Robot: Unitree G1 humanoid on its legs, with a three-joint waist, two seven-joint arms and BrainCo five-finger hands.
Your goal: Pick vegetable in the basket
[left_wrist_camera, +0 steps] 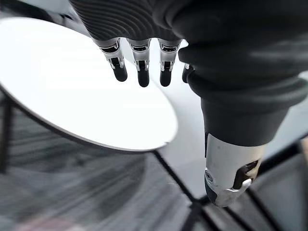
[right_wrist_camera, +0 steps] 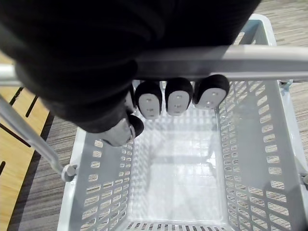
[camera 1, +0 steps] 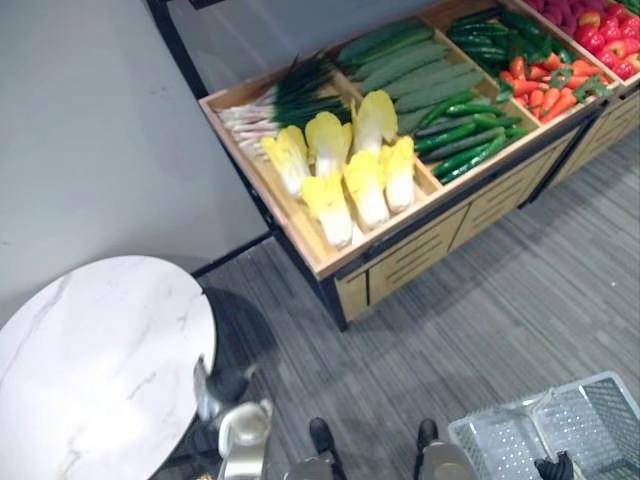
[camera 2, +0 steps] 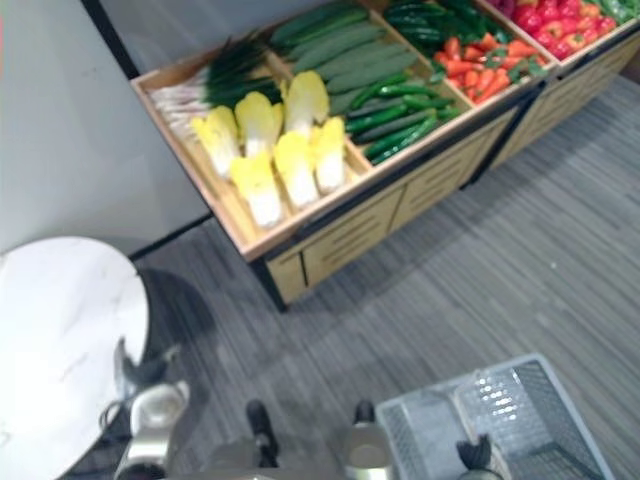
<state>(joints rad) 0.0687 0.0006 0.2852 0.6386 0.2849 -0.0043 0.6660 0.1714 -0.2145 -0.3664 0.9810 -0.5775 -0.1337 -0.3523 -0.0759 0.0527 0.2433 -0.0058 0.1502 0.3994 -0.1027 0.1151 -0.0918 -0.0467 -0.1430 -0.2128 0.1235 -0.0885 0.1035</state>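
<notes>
Basket (right_wrist_camera: 284, 159) empty, nothing picked: right hand (right_wrist_camera: 175, 98) curled round its handle (right_wrist_camera: 269, 62), left hand (left_wrist_camera: 139, 62) straight-fingered and empty, cabbages (camera 1: 345, 170) untouched.

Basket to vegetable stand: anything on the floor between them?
Nothing: bare grey carpet runs from the basket to the wooden vegetable stand, per the left eye view.

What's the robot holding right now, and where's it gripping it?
The right hand grips the grey basket by its handle; the left hand holds nothing.
</notes>
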